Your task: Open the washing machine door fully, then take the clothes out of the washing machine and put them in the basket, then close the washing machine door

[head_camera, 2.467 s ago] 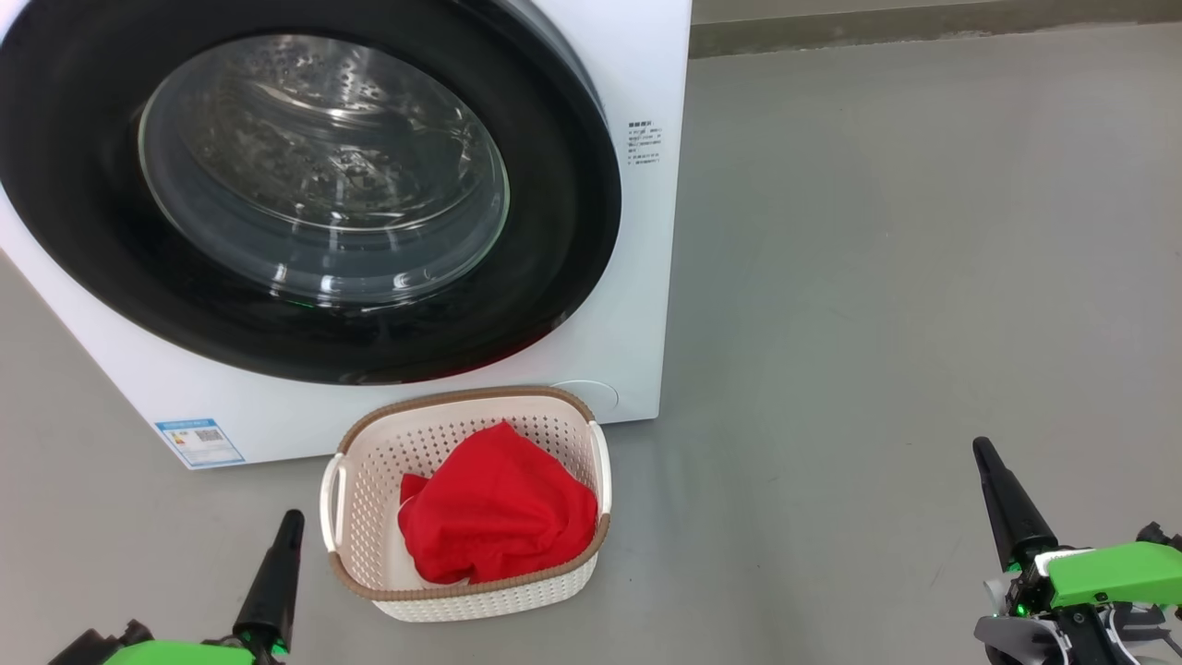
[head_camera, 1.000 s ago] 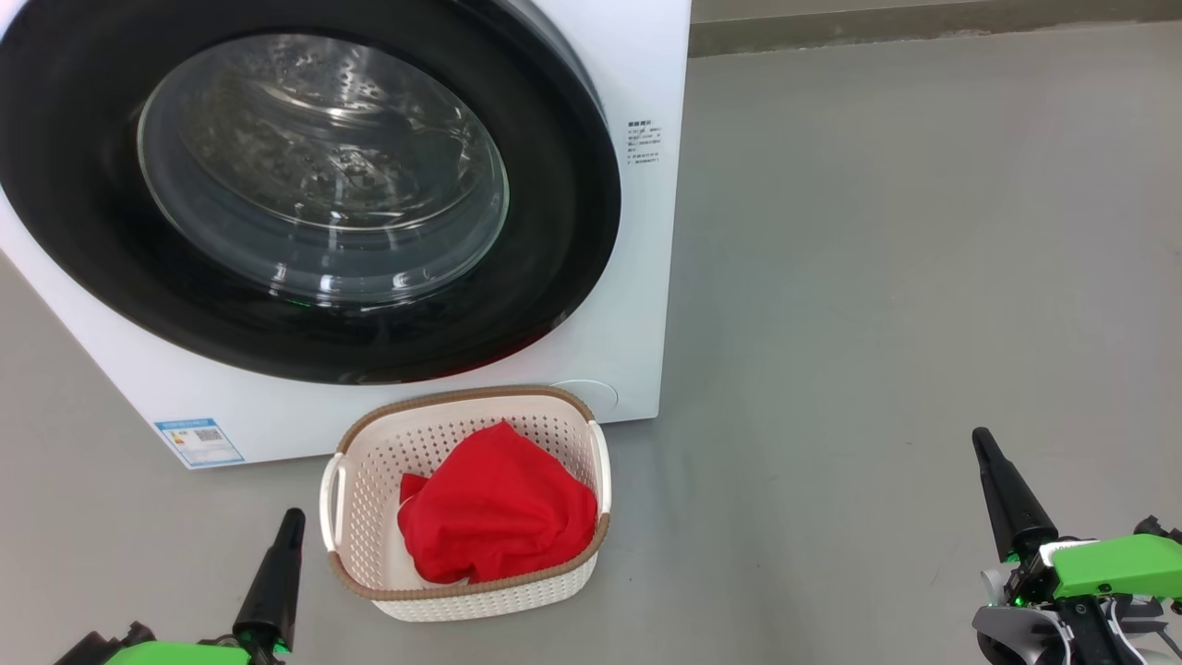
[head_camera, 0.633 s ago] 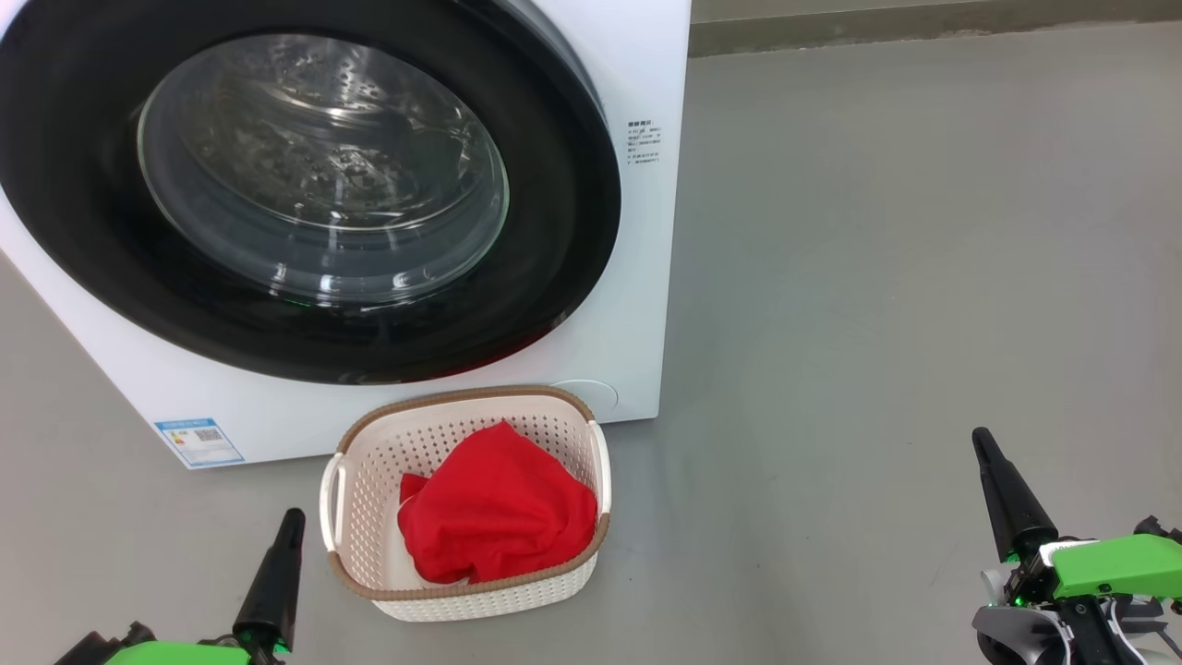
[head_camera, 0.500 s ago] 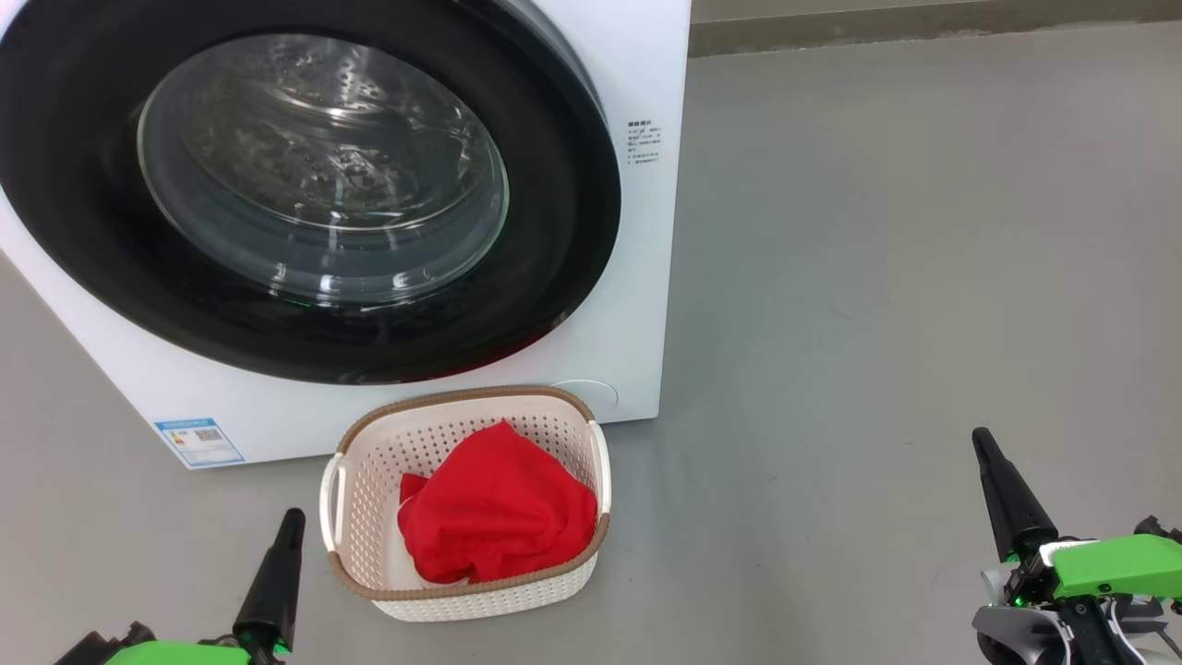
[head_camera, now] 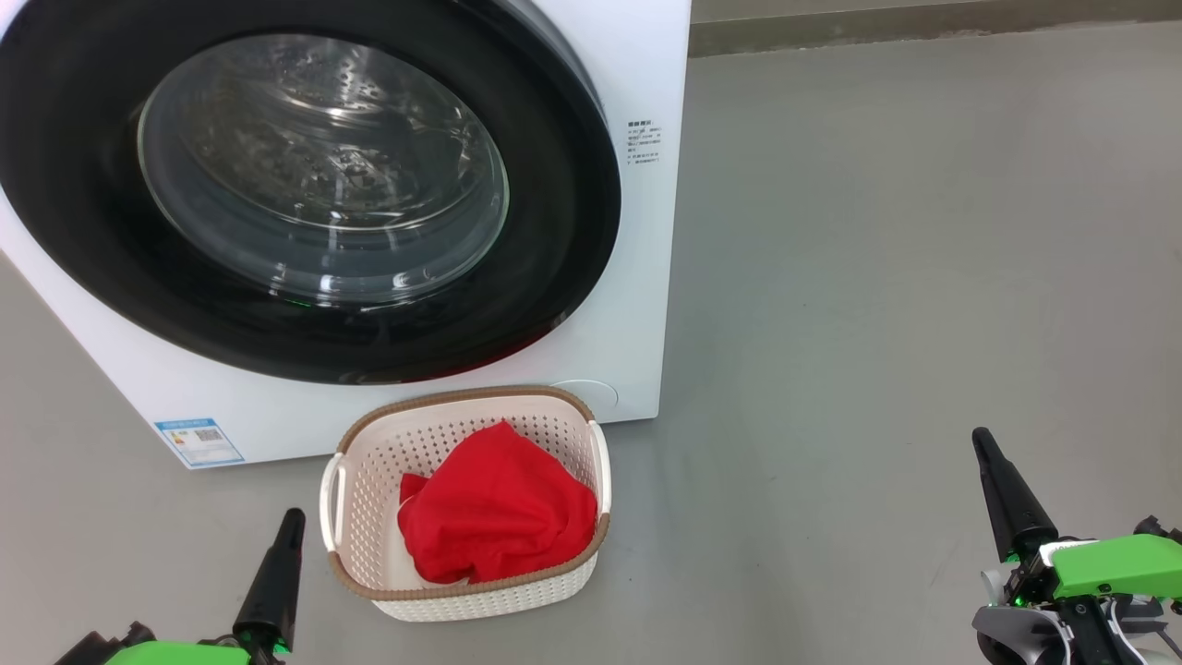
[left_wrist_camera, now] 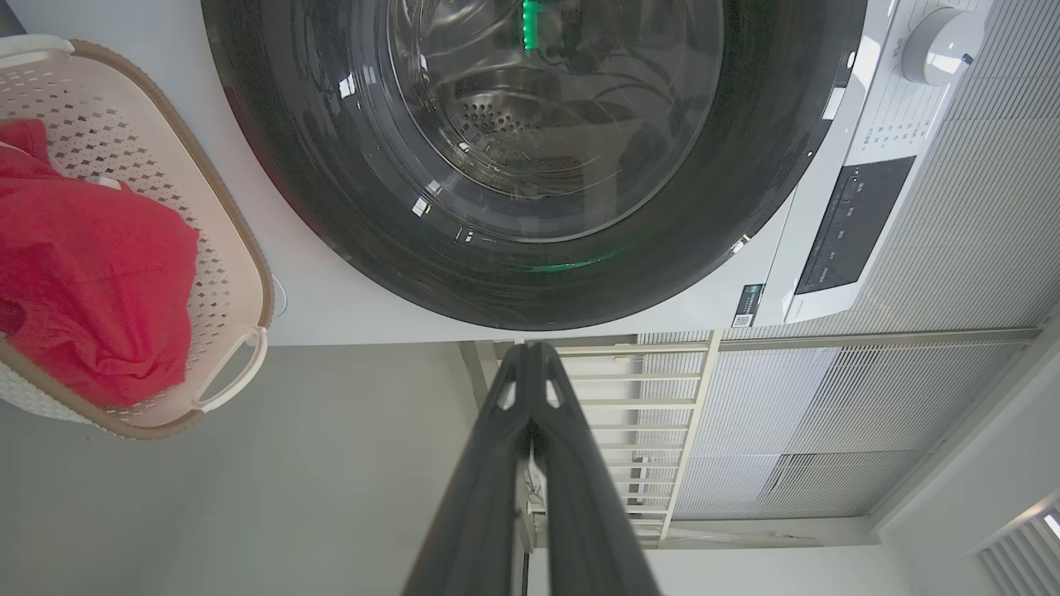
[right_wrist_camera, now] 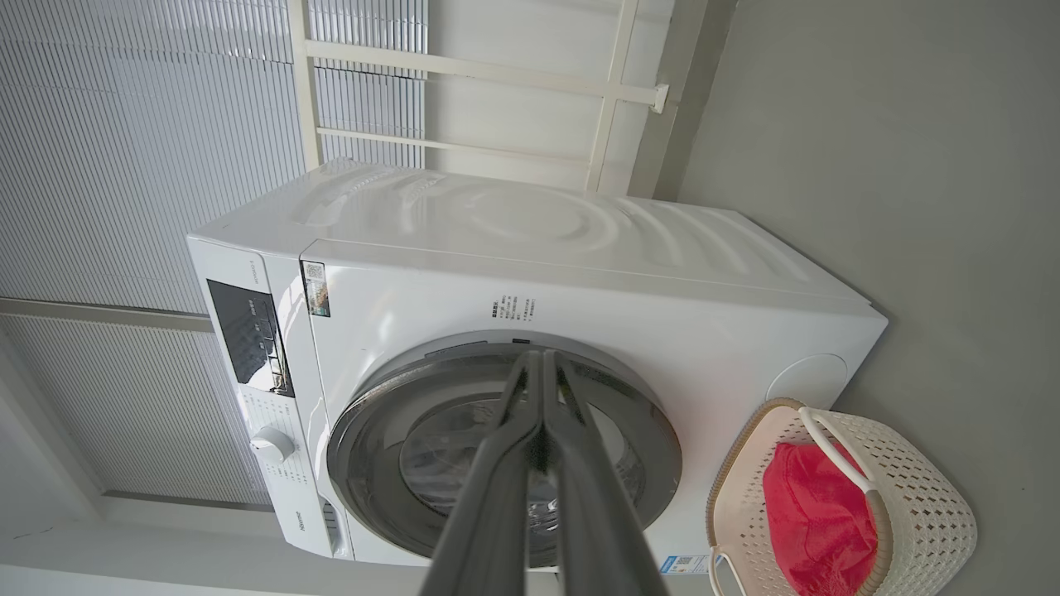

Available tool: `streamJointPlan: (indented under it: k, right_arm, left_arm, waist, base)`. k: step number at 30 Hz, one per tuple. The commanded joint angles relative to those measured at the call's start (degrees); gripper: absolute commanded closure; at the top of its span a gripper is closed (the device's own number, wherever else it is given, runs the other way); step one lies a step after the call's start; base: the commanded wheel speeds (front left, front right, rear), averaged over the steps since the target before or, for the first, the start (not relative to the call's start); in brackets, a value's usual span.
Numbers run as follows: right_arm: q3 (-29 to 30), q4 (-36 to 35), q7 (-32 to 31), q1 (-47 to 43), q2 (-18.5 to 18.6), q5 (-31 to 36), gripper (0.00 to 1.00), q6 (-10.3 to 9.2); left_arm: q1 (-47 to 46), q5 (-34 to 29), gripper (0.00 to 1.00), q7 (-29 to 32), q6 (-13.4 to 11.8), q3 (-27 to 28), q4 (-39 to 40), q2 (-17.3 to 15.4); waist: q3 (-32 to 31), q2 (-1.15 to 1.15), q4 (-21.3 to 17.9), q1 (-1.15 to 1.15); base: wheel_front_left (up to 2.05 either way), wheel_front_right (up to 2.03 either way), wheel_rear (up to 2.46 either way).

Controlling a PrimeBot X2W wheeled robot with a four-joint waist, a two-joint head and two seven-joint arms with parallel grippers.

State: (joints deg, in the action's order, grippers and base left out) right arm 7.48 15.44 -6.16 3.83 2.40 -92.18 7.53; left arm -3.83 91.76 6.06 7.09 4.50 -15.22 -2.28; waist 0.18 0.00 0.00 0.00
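Grey floor (head_camera: 905, 277), white railing (right_wrist_camera: 611, 87), ribbed wall panels (right_wrist_camera: 124, 165)

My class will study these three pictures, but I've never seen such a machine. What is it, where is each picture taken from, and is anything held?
It is a two-armed robot on wheels. One picture comes from its head camera, looking down; two come from wrist cameras, so they look turned. The dark spikes are its left gripper and right gripper, both shut, holding nothing. On the grey floor stands a white washing machine with its round door closed; before it, a basket holds red clothes.
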Motion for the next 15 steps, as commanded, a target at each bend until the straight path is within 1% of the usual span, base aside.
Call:
streamJointPlan:
  k: [1,15]
  right_arm:
    - [-0.95,-1.42,-0.33,2.36,0.48,0.02,1.00,-0.04]
    - [-0.96,-1.42,-0.33,2.36,0.48,0.02,1.00,-0.04]
  left_arm:
    - [-2.36,0.40,1.00,0.43,0.40,2.02,1.19,-0.60]
    - [-2.36,0.40,1.00,0.43,0.40,2.02,1.19,-0.60]
  waist:
    - [0.00,0.00,0.00,0.00]
    - [0.00,0.00,0.00,0.00]
  base:
    - [0.00,0.00,0.00]
    - [0.00,0.00,0.00]
